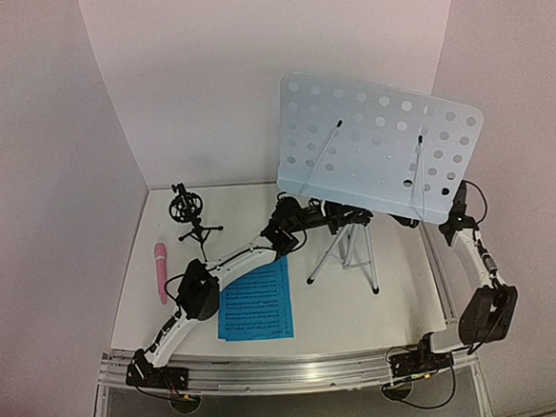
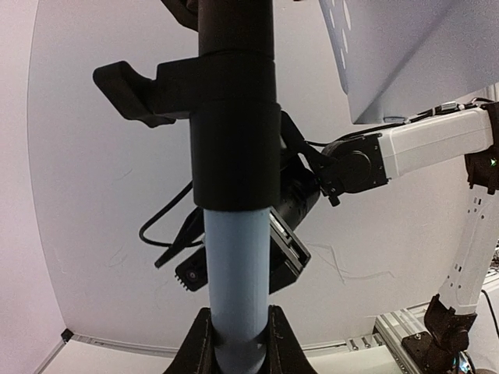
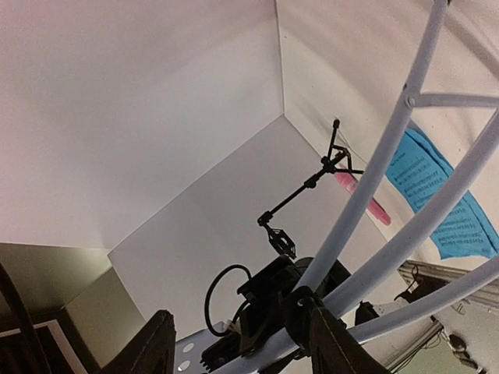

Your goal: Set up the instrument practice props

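**Stand held by the left arm, right jaws apart**

The stand [image 1: 378, 144] stood upright toward the back right of the table [image 1: 403, 290], its perforated pale-blue desk tilted and its silver legs [image 1: 343, 252] spread on the tabletop. The left gripper [image 2: 238, 331] was clamped on the stand's pole [image 2: 238, 265], one finger on each side, just under a black collar [image 2: 234, 148]. From above, that arm reached across the table from the near left to the pole below the desk.

The right gripper [image 3: 243, 331] had its fingers [image 3: 160, 343] wide apart. Its own camera showed nothing pinched between them, only the legs and a black hub farther off (whether the fingers touched the stand I could not tell). In the top view it hung beside the desk's lower right corner.

The blue sheets [image 1: 261, 305] lay flat on the table near the front, left of the legs, partly under the left forearm. The pink mic [image 1: 161, 272] lay on its side near the left edge, well apart from the stand. The black mount [image 1: 191, 215] stood on its small tripod at the back left, just behind the mic and not touching it.
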`<action>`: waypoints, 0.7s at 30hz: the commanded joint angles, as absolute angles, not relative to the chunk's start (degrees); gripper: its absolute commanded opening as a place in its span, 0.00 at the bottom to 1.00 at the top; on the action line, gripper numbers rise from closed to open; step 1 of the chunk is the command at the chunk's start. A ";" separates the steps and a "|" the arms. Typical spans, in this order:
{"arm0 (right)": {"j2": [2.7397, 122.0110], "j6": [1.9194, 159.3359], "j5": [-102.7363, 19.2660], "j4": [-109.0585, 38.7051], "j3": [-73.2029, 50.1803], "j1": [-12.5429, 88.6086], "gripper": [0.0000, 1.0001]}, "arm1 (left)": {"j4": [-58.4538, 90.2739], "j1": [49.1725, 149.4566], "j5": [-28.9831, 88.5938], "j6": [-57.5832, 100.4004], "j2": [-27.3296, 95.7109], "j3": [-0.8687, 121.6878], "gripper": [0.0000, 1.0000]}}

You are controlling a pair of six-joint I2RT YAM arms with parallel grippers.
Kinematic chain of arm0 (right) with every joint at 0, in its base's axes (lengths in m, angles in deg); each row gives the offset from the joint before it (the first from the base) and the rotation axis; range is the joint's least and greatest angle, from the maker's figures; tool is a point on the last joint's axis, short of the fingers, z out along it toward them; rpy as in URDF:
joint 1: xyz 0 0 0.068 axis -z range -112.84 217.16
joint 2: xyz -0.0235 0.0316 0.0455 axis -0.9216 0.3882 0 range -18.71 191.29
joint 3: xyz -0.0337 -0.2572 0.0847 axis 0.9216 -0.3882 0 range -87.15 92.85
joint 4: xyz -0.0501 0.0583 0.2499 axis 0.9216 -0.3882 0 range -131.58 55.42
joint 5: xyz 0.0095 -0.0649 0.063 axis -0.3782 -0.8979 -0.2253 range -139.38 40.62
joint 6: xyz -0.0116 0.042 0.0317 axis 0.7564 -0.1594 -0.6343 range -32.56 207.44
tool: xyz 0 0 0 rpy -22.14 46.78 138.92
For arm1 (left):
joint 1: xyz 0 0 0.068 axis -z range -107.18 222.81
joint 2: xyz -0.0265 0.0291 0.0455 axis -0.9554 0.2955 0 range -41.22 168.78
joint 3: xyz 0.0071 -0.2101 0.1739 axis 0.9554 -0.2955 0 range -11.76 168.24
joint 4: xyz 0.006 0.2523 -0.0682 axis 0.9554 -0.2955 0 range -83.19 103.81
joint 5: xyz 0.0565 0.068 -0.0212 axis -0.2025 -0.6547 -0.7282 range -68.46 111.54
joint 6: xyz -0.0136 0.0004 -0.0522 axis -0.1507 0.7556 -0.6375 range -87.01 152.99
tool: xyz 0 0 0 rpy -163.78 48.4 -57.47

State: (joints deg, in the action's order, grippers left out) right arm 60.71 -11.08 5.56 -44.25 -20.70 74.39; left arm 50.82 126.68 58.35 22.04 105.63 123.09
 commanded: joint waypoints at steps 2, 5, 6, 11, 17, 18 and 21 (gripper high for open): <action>65.79 5.51 12.86 -44.31 -16.07 79.60 0.57 | 49.97 125.12 58.96 23.42 105.20 123.09 0.00; 69.20 16.38 13.61 -44.37 -14.52 81.23 0.57 | 50.39 125.10 58.68 22.64 105.39 123.26 0.00; 70.38 21.63 13.98 -44.39 -13.44 81.65 0.57 | 50.42 125.09 58.49 22.36 105.49 123.38 0.00; 70.19 51.01 10.13 -43.95 -12.35 82.02 0.58 | 50.11 125.10 58.23 21.34 105.90 124.25 0.00; 64.58 75.85 5.95 -33.12 -20.81 81.98 0.65 | 49.31 125.25 58.17 20.77 107.35 126.57 0.00; 64.67 76.73 8.07 -29.64 -21.98 82.00 0.66 | 49.22 125.33 58.09 20.94 107.72 127.18 0.00; 65.93 78.88 14.92 -20.90 -24.16 81.99 0.67 | 48.27 125.45 57.85 21.24 108.68 129.14 0.00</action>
